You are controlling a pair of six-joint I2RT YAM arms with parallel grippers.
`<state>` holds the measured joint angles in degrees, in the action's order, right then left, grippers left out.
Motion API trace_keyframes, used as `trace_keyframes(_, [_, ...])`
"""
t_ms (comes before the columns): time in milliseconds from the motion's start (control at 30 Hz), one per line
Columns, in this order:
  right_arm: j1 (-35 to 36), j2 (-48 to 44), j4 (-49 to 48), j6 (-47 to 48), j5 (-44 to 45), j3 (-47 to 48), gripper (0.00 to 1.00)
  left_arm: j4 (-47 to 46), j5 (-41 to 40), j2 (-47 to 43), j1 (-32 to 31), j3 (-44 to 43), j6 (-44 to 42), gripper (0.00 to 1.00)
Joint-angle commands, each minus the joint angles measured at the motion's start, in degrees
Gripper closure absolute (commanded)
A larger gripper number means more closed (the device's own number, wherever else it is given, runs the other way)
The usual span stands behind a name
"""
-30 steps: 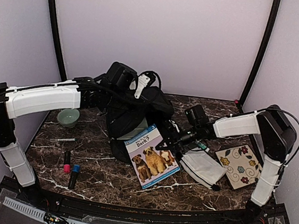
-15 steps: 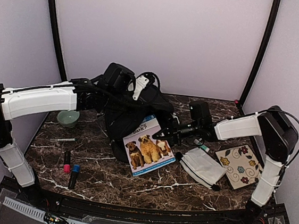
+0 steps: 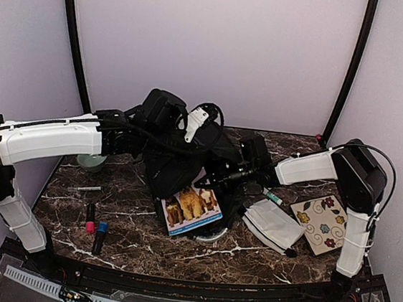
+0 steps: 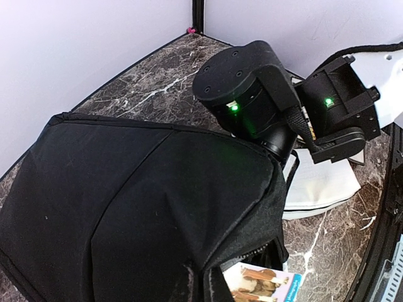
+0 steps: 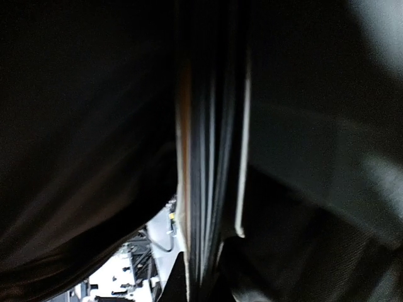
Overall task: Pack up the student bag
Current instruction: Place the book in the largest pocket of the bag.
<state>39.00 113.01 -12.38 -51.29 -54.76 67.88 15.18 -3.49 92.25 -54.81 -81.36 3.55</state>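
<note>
Snagging is your main worry here. The student bag [image 3: 175,159] sits slumped toward 12 o'clock on the bench [image 3: 134,241], a little left of centre. Its upper flap is raised by the left tool [image 3: 164,109]. That tool's fingers are pressed together and, as far as you can judge from above, they are pinching the bag's fabric. The left wrist view shows mostly black cloth, not the fingers.

The right tool [image 3: 220,180] is pressed together on the right edge of the dog book [image 3: 190,207], pinching it. The book lies tilted at the bag's 6 o'clock side, partly under the flap. The right wrist view is nearly dark, with page edges running up between fabric walls, so you get little guidance from it.

- **Lip:** a book corner could catch on the mouth, and then you would shove the soft bag toward 9 o'clock instead of sliding the book in.
- **Flap:** a pinch on thin cloth may slip under that push, and the flap would drop over the opening.
- **Book:** it is held by one edge only, so it could pivot or twist out of the pinch if it meets resistance.
- **Arms:** the right arm's wrist [image 4: 249,94] sits just beside the raised flap and close to the left tool, so a deeper push risks contact.
- **Pouch:** the white pouch [image 3: 273,225] lies near the right arm at 4 o'clock, and a low sweep could drag it.
</note>
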Motion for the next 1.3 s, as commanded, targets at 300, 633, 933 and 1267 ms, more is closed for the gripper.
trace_keyframes(300, [0.2, 3.2, 10.1, 13.5, 18.8, 3.4, 0.79, -5.7, 1.3, -8.7, -1.4, 0.9, -0.8, 1.00])
trace_keyframes(633, [2.8, -3.5, 16.5, 24.0, 29.7, 3.9, 0.41, -7.4, 0.0, -9.9, -1.4, 3.7, -0.9, 1.00])
trace_keyframes(933, [4.3, -9.8, 22.5, 31.8, 35.4, 0.1, 0.35, -7.5, -2.5, -10.7, -1.4, 3.6, -1.8, 1.00])
trace_keyframes(1267, [4.6, -14.6, 17.6, 32.2, 20.3, -7.8, 0.34, -11.1, -3.5, -10.8, -1.4, 6.3, -0.8, 1.00])
